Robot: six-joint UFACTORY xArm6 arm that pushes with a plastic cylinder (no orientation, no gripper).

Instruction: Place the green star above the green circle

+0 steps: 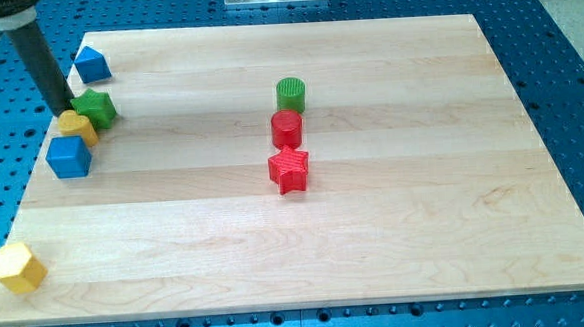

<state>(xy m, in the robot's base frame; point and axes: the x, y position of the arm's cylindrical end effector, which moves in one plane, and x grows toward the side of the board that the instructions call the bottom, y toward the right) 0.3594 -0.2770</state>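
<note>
Yellow heart block (pixel 17 267) nearest; my tip (pixel 70 108) touches green star (pixel 96 108).

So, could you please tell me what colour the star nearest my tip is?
Green: the star beside my tip, in the camera view.

Tool tip (pixel 68 108) touches green star (pixel 96 108), view's left.
</note>
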